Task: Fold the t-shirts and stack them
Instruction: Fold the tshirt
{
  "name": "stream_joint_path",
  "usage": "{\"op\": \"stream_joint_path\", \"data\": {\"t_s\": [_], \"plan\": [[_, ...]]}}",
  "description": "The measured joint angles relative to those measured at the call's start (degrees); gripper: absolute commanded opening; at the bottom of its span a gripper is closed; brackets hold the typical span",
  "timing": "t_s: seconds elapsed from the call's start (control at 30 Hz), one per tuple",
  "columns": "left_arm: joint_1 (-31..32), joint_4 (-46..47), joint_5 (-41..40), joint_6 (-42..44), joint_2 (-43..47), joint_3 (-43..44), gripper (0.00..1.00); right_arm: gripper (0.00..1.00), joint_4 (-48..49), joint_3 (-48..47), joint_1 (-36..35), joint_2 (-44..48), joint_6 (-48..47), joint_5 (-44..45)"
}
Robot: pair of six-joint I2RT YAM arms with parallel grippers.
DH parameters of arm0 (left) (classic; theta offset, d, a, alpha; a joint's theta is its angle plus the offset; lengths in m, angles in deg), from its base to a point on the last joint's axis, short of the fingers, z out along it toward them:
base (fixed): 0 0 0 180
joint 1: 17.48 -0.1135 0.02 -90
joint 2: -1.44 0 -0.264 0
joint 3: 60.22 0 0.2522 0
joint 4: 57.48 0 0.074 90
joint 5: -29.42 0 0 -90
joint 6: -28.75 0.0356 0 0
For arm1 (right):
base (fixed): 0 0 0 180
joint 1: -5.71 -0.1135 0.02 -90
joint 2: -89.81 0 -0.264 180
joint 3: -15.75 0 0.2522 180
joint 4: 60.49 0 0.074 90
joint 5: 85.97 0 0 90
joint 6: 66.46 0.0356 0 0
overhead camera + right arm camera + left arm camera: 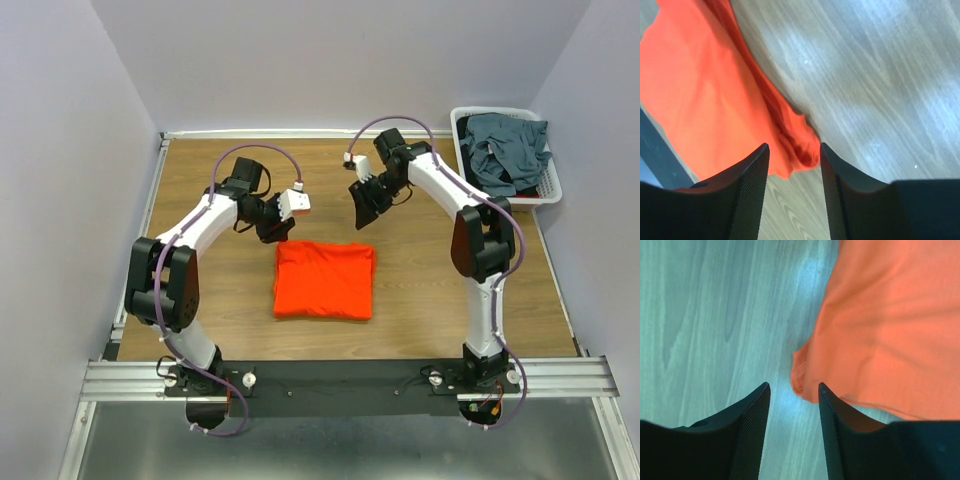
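I see orange-red t-shirt (324, 280) folded into flat near-square, lying mid wooden table (420, 300), edges fairly even, far corners slightly bunched. Slate blue-grey t-shirts (505, 150) unfolded, crumpled in heap inside white basket (553, 180), far right corner.

Wooden table (420, 290), pale lilac walls (300, 60)

You're looking at a plain orange-red t-shirt (324, 280) on the brown wood-grain table (420, 290), with slate blue-grey shirts (505, 150) in the white slatted basket (550, 188) at the table's corner.
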Motion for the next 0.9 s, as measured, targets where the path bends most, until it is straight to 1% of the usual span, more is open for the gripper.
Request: {"op": "stream_joint_path", "data": {"t_s": [0.4,0.57,0.73,0.8,0.9], "plan": [[0.0,-2.62,0.92,0.11,-6.82,1.22,0.52,0.53,-5.9,4.39,0.15,0.55,-5.57,-0.44],[0.0,-2.73,0.94,0.26,-7.82,1.22,0.48,0.5,-7.28,4.74,0.15,0.55,-7.1,-0.83],[0.0,-2.71,0.94,0.24,-8.52,1.31,0.46,0.48,-7.69,4.74,0.15,0.44,-7.67,-1.14],[0.0,-2.69,0.96,0.22,-8.96,1.4,0.44,0.45,-7.78,4.74,0.15,0.04,-7.91,-1.27],[0.0,-2.69,0.96,0.24,-9.42,1.42,0.41,0.45,-7.85,4.74,0.15,-1.01,-7.93,-1.6]]}}
